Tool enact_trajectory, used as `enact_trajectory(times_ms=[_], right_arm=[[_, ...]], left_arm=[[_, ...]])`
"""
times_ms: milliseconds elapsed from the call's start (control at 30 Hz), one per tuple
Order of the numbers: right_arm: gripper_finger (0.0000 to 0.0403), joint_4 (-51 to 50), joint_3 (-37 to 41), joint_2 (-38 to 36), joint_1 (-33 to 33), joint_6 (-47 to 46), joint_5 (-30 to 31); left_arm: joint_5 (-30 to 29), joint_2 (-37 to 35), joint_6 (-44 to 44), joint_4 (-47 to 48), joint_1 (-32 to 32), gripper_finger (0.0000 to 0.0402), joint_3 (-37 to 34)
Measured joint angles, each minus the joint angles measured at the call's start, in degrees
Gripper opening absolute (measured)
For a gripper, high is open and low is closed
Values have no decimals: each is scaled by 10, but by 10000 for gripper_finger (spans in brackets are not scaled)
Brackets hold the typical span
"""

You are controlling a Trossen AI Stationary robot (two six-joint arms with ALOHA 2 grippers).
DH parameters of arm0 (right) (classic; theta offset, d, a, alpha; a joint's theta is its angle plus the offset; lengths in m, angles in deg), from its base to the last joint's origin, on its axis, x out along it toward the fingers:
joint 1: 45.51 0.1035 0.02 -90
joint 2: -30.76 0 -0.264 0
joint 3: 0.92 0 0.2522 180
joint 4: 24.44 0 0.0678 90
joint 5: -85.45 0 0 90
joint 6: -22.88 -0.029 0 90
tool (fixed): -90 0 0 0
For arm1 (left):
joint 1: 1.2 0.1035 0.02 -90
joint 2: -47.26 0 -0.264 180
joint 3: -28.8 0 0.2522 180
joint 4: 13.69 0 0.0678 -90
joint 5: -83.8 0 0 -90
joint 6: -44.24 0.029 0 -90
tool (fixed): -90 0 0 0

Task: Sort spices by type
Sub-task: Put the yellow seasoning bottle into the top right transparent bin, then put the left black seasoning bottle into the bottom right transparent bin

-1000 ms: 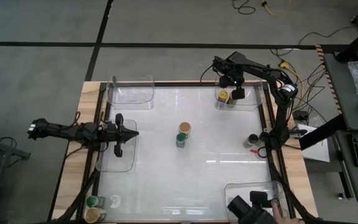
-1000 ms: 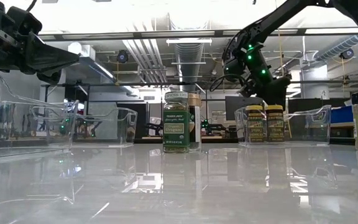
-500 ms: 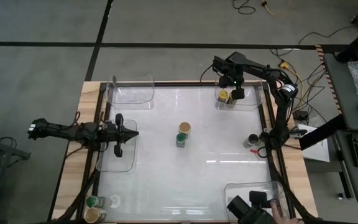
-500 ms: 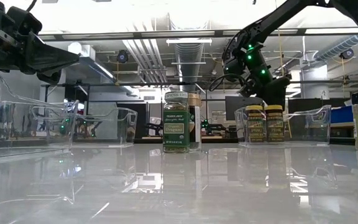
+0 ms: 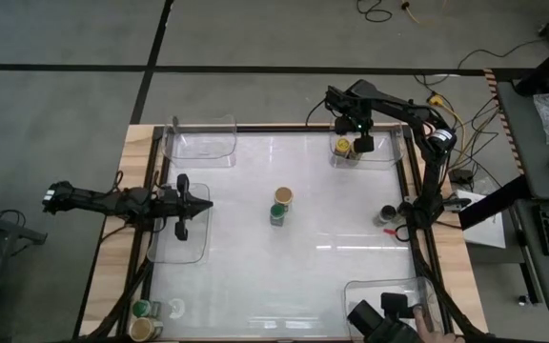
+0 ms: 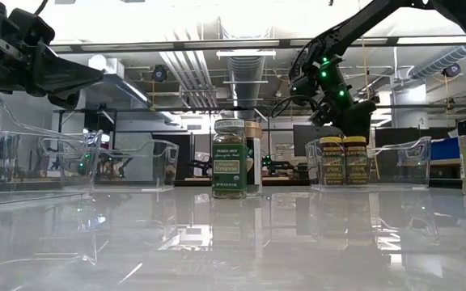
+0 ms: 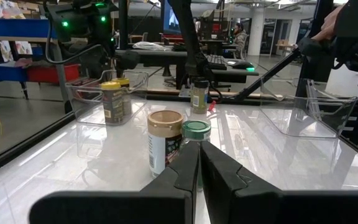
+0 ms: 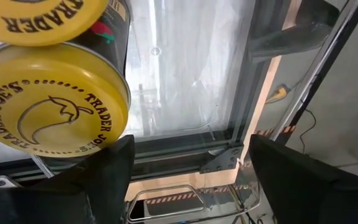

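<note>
Two yellow-lidded jars [image 5: 342, 146] stand side by side, touching or nearly so, in the clear bin [image 5: 381, 152] at the table's far right corner, their glossy printed lids filling the upper left of the right wrist view. The right gripper [image 5: 362, 143] hangs just above them, spread wide and grasping nothing. If it swings sideways on leaving, a finger could catch a lid and tip a jar against the thin bin wall. A tan-lidded jar [image 5: 283, 196] and a green-lidded jar [image 5: 279, 211] wait touching at the centre of the glossy white table [image 5: 255, 257]; both are smooth, upright cylinders. The left gripper [image 5: 201, 203] is clenched empty, hovering over the left-edge bin [image 5: 165, 250].
</note>
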Motion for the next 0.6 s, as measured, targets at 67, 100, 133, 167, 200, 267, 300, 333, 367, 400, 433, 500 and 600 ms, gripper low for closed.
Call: enact_trajectory(times_ms=[67, 100, 133, 167, 200, 267, 300, 333, 367, 400, 433, 500, 600], right_arm=[[300, 0, 0, 0, 0, 0, 0], [298, 0, 0, 0, 0, 0, 1], [297, 0, 0, 0, 0, 0, 2], [296, 0, 0, 0, 0, 0, 3], [296, 0, 0, 0, 0, 0, 5], [297, 0, 0, 0, 0, 0, 8], [300, 0, 0, -2, 0, 0, 10], [304, 0, 0, -4, 0, 0, 17], [309, 0, 0, -9, 0, -1, 24], [314, -1, 0, -14, 0, -1, 29], [318, -2, 0, -19, 0, -1, 31], [327, -3, 0, -29, 0, -1, 38], [334, -4, 0, -47, 0, -3, 38]], left_arm=[[0, 0, 0, 0, 0, 1, 0], [0, 0, 0, 0, 0, 1, 0], [0, 0, 0, 0, 0, 1, 0], [0, 0, 0, 0, 0, 1, 0], [0, 0, 0, 0, 0, 1, 0], [0, 0, 0, 0, 0, 1, 0], [0, 0, 0, 0, 0, 1, 0], [0, 0, 0, 0, 0, 1, 0], [0, 0, 0, 0, 0, 1, 0], [0, 0, 0, 0, 0, 1, 0], [0, 0, 0, 0, 0, 1, 0], [0, 0, 0, 0, 0, 1, 0], [0, 0, 0, 0, 0, 1, 0]])
